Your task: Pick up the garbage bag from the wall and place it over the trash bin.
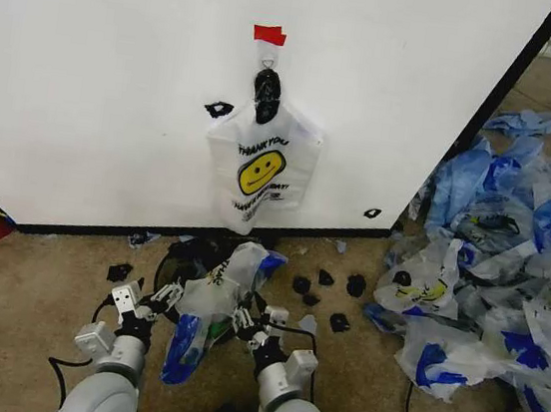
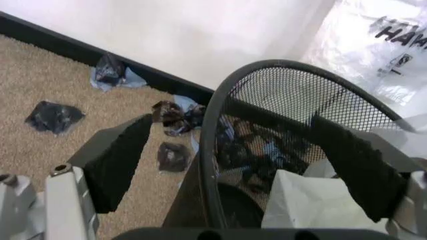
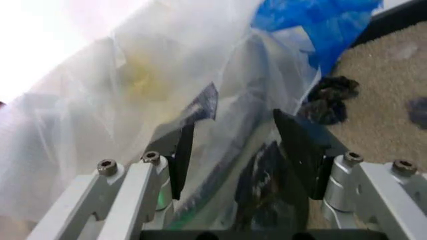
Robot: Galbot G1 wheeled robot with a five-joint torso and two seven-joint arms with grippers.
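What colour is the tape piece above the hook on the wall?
Red. The tape piece shows best in the head view, stuck on the white wall just above the hook.

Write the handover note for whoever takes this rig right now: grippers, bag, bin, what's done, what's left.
Left gripper: jaws open, straddling the trash bin rim, one finger outside, one inside.
Right gripper: jaws closing around folds of the garbage bag.
The garbage bag is off the wall and bunched on top of the trash bin, standing on the carpet below the hook.
A smiley bag hangs on the hook.
Done: bag brought to the bin.
Left: spread its mouth over the rim; it looks crumpled, not yet fitted.
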